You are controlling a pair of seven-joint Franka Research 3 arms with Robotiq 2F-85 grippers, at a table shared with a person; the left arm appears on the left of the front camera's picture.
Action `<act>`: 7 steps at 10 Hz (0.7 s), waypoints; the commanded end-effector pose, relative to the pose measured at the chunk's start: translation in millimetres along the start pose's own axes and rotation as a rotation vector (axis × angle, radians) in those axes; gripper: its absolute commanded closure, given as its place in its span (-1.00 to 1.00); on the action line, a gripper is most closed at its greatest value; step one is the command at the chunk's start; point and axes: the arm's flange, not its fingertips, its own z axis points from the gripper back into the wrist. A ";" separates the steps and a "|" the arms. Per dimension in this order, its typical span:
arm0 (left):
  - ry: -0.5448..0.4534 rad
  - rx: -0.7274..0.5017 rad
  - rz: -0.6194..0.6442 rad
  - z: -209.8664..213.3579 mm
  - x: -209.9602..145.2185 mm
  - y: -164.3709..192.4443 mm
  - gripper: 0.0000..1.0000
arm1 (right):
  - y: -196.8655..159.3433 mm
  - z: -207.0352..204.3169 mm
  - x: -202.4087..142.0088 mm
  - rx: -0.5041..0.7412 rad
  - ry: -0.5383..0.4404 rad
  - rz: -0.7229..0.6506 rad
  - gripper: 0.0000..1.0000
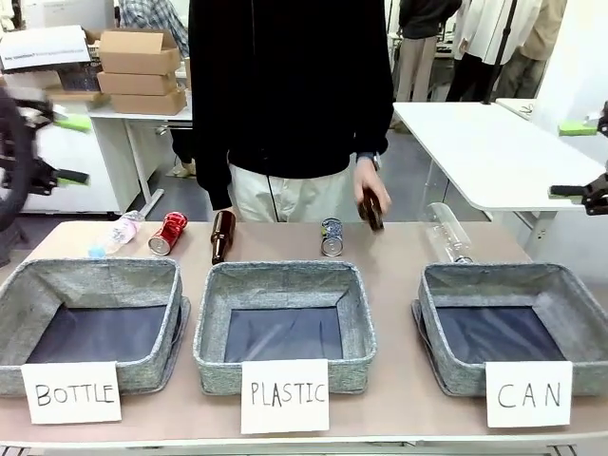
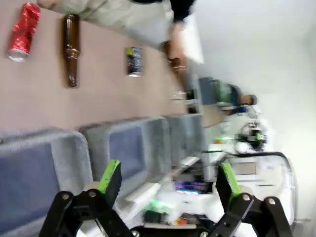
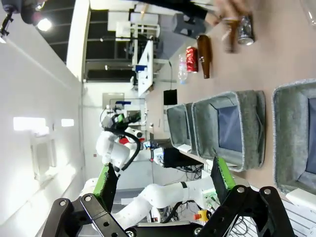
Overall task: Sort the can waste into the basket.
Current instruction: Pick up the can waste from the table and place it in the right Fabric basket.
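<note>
On the table's far side a shiny red can lies behind the left basket, and a silver can with dark print lies behind the middle one. The grey basket carded CAN sits front right. My left gripper hangs open at the left edge, high above the table and far from both cans. At the right edge my right gripper is open too. From the left wrist, the open left gripper frames the red can and silver can. The open right gripper sees the red can, silver can and CAN basket.
Baskets carded BOTTLE and PLASTIC stand left and middle. A brown bottle lies between the cans. A person's hand holds another brown bottle beside the silver can. Clear plastic bottles lie at far left and far right.
</note>
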 end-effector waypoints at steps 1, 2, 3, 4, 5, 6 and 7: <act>0.077 0.339 -0.085 -51.9 62.7 18.6 -1.00 | 0.6 -0.1 3.7 0.004 0.009 0.030 -1.00; 0.095 0.417 -0.105 -70.3 76.4 22.8 -1.00 | 0.6 -0.1 3.7 0.004 0.009 0.030 -1.00; 0.096 0.333 -0.022 -75.7 75.9 12.1 -1.00 | 0.6 -0.1 3.7 0.004 0.009 0.030 -1.00; 0.053 0.287 -0.123 -64.5 50.6 10.9 -1.00 | 0.6 -0.1 3.7 0.004 0.009 0.030 -1.00; 0.053 0.287 -0.123 -64.5 50.6 10.9 -1.00 | 0.6 -0.1 3.7 0.004 0.009 0.030 -1.00; 0.077 0.350 -0.111 -91.9 71.8 22.7 -1.00 | 0.6 -0.1 3.7 0.004 0.009 0.030 -1.00; 0.071 0.279 -0.126 -52.5 60.4 9.3 -1.00 | 0.6 -0.1 3.7 0.004 0.009 0.030 -1.00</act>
